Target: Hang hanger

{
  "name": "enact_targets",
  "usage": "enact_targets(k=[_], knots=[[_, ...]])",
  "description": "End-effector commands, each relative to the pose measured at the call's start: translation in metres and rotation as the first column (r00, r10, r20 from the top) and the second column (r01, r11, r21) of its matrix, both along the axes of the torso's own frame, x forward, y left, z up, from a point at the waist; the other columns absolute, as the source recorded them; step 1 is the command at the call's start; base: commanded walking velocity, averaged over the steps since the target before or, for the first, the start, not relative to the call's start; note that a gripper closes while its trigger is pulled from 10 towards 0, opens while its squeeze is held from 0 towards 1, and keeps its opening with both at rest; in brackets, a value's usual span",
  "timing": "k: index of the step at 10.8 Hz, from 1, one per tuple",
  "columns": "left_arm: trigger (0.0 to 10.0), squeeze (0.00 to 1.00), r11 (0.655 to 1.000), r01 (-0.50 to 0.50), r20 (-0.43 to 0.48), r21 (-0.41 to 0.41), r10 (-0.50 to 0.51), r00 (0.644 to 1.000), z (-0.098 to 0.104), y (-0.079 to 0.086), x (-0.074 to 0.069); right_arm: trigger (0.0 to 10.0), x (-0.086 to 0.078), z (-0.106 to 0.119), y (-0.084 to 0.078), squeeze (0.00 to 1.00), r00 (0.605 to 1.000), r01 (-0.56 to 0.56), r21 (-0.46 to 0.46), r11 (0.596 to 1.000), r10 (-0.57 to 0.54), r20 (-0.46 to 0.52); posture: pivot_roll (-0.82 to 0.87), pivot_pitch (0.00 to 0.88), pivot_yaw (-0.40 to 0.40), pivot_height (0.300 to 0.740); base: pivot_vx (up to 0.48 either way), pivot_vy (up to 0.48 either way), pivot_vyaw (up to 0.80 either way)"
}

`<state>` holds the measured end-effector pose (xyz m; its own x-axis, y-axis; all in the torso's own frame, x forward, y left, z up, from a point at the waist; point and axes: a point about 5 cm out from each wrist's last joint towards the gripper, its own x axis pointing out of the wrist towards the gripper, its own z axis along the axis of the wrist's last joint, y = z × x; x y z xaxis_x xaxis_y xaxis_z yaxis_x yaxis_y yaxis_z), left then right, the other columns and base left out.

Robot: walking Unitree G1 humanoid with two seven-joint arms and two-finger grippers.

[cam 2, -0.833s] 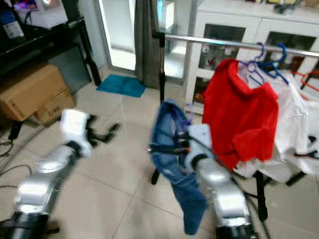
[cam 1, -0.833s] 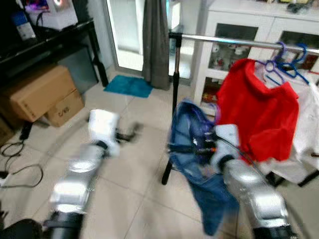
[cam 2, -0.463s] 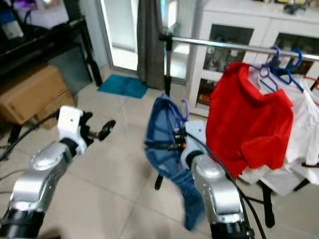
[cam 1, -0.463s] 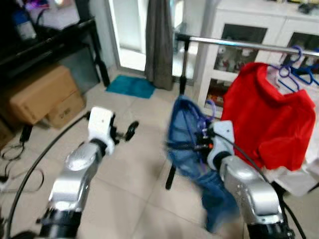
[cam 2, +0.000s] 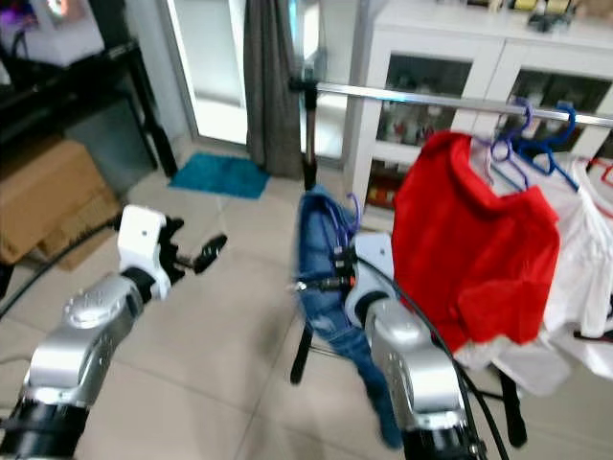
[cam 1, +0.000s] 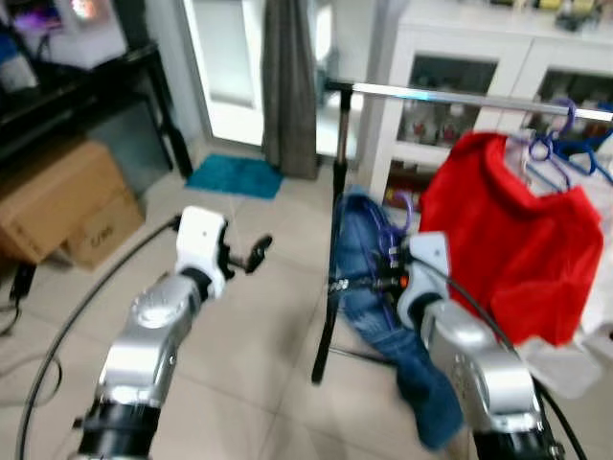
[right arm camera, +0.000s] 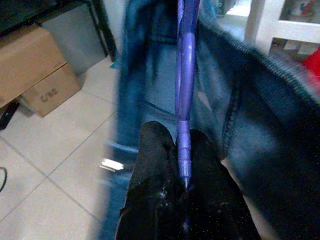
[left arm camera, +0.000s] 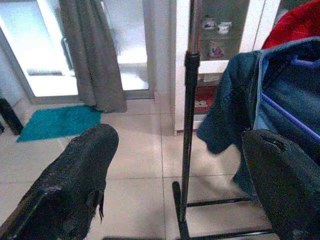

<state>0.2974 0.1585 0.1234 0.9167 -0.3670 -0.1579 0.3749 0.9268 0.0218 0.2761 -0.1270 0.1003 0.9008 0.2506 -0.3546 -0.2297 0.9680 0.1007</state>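
Since the earlier frames, the head camera has shifted, and the denim garment (cam 1: 383,307) is now seen hanging narrower and closer to the rack's upright pole (cam 1: 335,192); both arms have kept much the same poses. The purple hanger (right arm camera: 182,100) is clamped between the black fingers (right arm camera: 150,165) of the right pincer (right arm camera: 179,175), its visible bar running lengthwise straight away from the pincer, with the denim draped around it. This grasp is made plain in the right wrist view, whereas in the head views only a purple loop (cam 1: 406,206) is seen above the cloth, just below the silver rail (cam 1: 450,93), not hooked onto it. The left pincer (cam 1: 251,257) is held out over the tiled floor (cam 1: 259,316), fingers spread wide and empty; through its wrist view the pole's black foot (left arm camera: 182,220) is shown between them. A red shirt (cam 1: 508,249) hangs on the rail by another purple hanger.
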Motion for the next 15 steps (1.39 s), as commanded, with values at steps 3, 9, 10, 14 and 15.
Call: enact_targets(k=[3,9,10,14,15], knots=[[10.0,0.0,0.999,0.031,0.014,-0.008,-0.031,0.999,0.003,-0.009,0.001,10.0,0.005,0.007,-0.008,0.0,0.999,0.036,0.021,0.999,-0.037,0.024,-0.1,0.0,0.035,0.74,0.339,0.0,-0.27],[10.0,0.0,0.998,0.067,0.015,0.0,-0.067,0.998,0.005,-0.011,0.001,10.0,0.012,0.014,-0.011,0.0,0.994,0.072,-0.019,0.997,-0.07,0.089,-0.1,0.0,0.047,0.74,0.339,0.0,-0.27],[10.0,0.0,0.997,0.071,0.017,0.001,-0.071,0.997,0.005,-0.012,0.002,10.0,0.014,0.018,-0.016,0.0,0.984,0.126,-0.023,0.992,-0.122,0.13,-0.1,0.0,0.052,0.74,0.341,0.0,0.0],[10.0,0.0,0.996,0.093,0.026,-0.003,-0.093,0.995,0.008,-0.016,0.004,10.0,0.024,0.041,-0.022,0.0,0.944,0.216,0.051,0.975,-0.221,0.245,-0.1,0.0,0.059,0.74,0.338,0.0,0.0],[10.0,0.0,0.995,0.101,0.029,-0.004,-0.101,0.994,0.009,-0.017,0.004,10.0,0.028,0.046,-0.02,0.0,0.942,0.208,0.052,0.977,-0.215,0.259,-0.09,0.0,0.053,0.74,0.337,0.0,0.0]])
